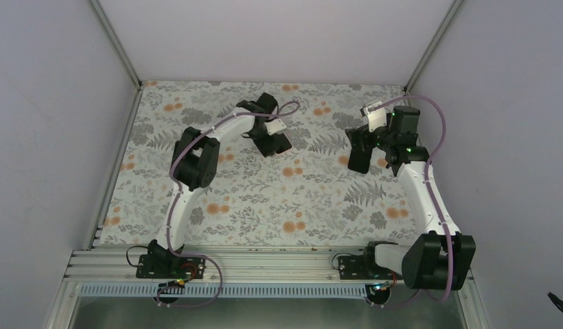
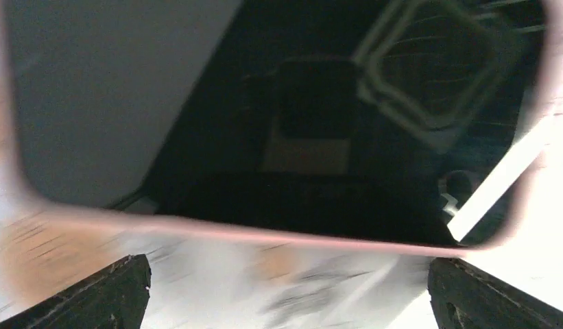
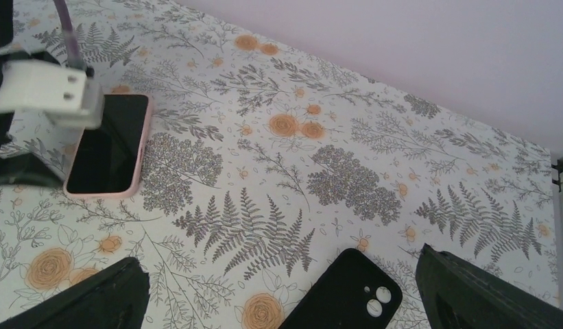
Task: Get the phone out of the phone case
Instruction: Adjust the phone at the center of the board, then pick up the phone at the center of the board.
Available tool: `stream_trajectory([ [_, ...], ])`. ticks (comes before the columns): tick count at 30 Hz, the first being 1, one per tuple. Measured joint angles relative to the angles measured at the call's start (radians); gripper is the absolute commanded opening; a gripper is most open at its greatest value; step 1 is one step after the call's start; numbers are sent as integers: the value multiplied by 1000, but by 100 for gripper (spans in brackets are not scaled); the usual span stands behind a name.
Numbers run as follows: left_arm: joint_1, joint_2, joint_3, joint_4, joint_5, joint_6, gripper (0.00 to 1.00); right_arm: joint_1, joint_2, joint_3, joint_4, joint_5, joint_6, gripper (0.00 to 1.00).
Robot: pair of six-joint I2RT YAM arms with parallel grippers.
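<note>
One phone (image 3: pixel 108 156) inside one phone case (image 2: pixel 278 235); one empty phone case; left jaws, right jaws spread empty

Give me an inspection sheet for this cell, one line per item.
Surface: floral tablecloth, lying flat.
Job's things: phone seated in pink case, screen up, flat on the cloth.
Clutter: empty black phone case.
Grippers: left gripper open, close over the cased phone; right gripper open, above the black phone case; neither holds anything.
Cables: purple cables run along both arms.
Surroundings: white walls; metal rail at the near edge.
</note>
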Motion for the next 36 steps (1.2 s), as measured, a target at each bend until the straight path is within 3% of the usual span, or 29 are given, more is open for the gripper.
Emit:
stream_trajectory([
  [7,-77,-4,53,-84,278,25,100,0,0,0,-4,9,-2,100],
  [11,-55,-79,61,-146,334,60,100,0,13,3,-32,-5,-37,100],
  [15,-12,-261,-16,-199,339,95,100,0,58,29,-79,-40,-106,100],
  [21,72,-560,-42,-218,297,126,100,8,206,156,-199,-195,-328,100],
  [25,148,-748,-116,-108,200,153,100,55,385,349,-353,-282,-469,100],
  [31,201,-959,-352,84,1,202,100,179,718,676,-406,-246,-444,100],
  [36,253,-993,-464,144,-84,219,100,314,860,695,-359,-106,-383,100],
])
